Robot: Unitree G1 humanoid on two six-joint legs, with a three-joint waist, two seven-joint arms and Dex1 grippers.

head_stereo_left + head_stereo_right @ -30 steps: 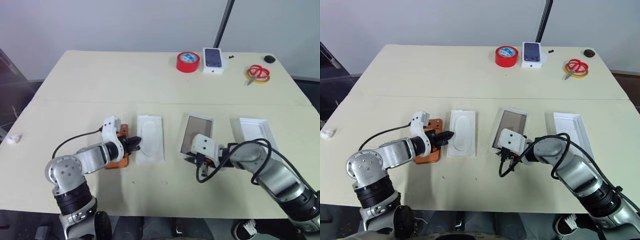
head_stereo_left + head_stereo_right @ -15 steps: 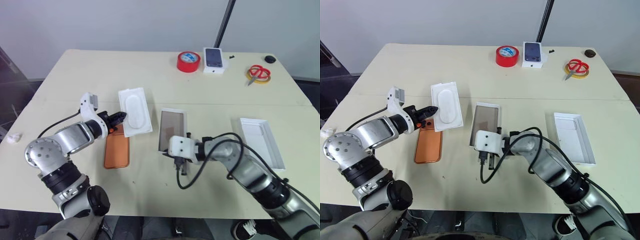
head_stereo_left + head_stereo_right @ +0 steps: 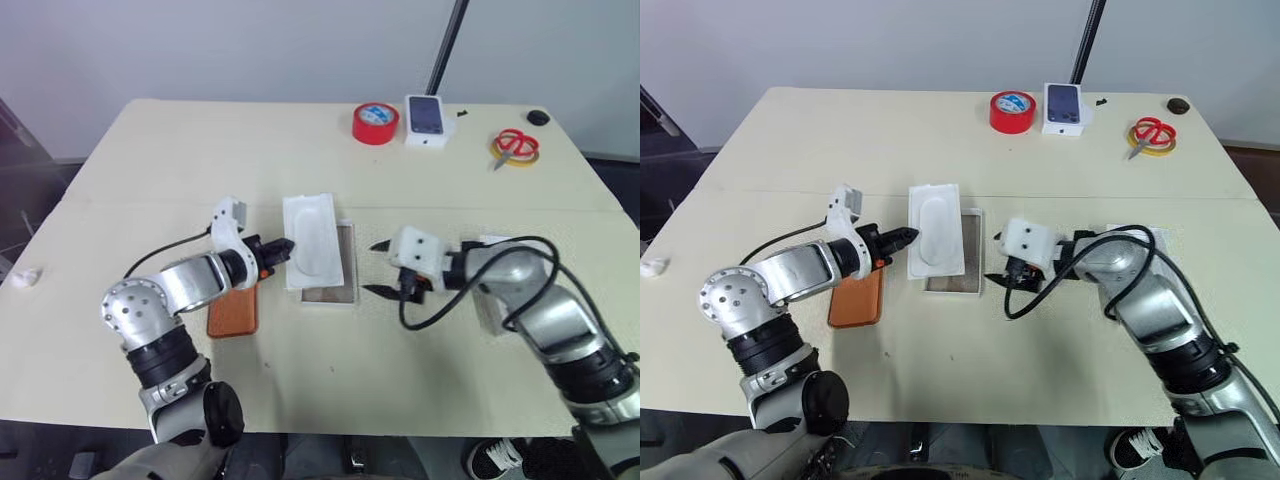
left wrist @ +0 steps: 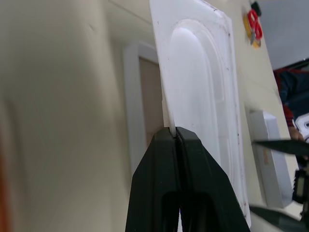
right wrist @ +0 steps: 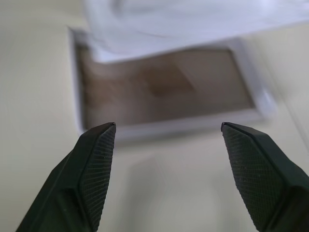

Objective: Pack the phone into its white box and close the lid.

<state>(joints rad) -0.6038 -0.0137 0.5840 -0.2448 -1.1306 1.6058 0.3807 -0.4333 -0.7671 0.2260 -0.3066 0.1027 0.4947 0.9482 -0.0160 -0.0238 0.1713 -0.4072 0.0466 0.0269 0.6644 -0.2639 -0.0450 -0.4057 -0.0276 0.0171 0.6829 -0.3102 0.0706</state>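
Phones: one, copper-orange phone (image 3: 233,310), flat on table (image 3: 150,170), near left; far end hidden behind left arm.
White trays: two; one with brownish floor (image 3: 332,290) at centre, partly covered; white box (image 3: 492,243) right, mostly hidden behind right arm.
Inserts: one white insert (image 3: 312,243), over centre tray.
Left gripper (image 4: 175,133): clenched on insert edge.
Right gripper (image 3: 378,268): released, fingers spread, right of centre tray.

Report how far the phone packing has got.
Done: nothing is packed yet. The phone lies bare on the table, outside any box.
In hand: the left hand pinches the white insert by its edge over the brown-lined tray. The right hand is open beside that tray, holding nothing.
Left: put the phone into the white box and close the lid.
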